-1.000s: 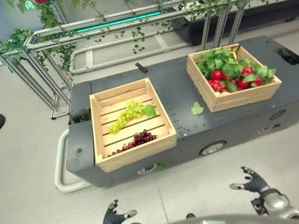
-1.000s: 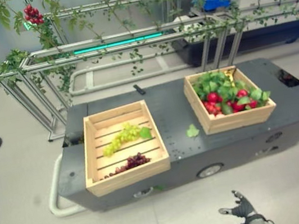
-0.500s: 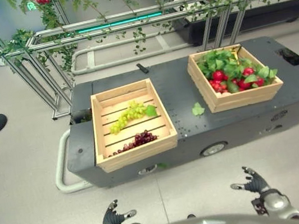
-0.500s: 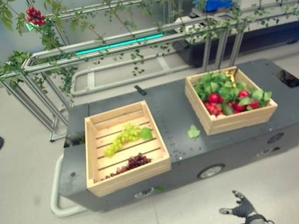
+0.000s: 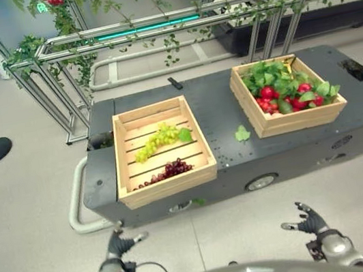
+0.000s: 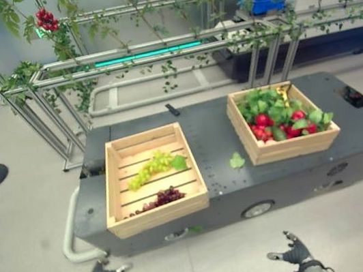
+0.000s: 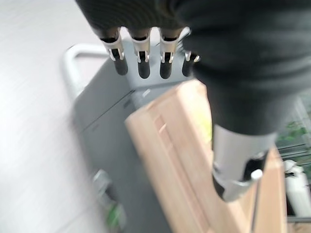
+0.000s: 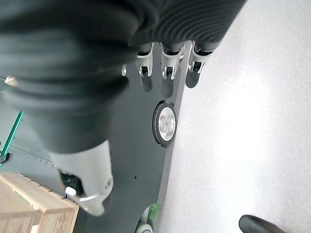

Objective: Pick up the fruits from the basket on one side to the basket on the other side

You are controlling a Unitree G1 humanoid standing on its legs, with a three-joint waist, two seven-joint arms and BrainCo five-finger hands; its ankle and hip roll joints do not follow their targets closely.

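A long dark grey wheeled platform (image 5: 219, 113) carries two slatted pale wooden crates: the left crate (image 5: 161, 150) holds a green grape bunch (image 5: 156, 140) and a dark red grape bunch (image 5: 168, 170), while the right crate (image 5: 287, 93) is heaped with red fruits (image 5: 268, 93) among green leaves. The left hand (image 5: 119, 244) and right hand (image 5: 308, 221) hang low before the platform, fingers relaxed and empty; a good first reach probably descends over one fruit, clear of the crate wall.

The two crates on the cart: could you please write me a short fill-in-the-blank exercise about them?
1. The left crate holds green grapes and ____ grapes.
2. A loose ____ lies on the cart between the crates.
3. The red fruit lies in the ____ crate.
4. Both hands, left and right, hold ____.

Answers: purple; leaf; right; nothing
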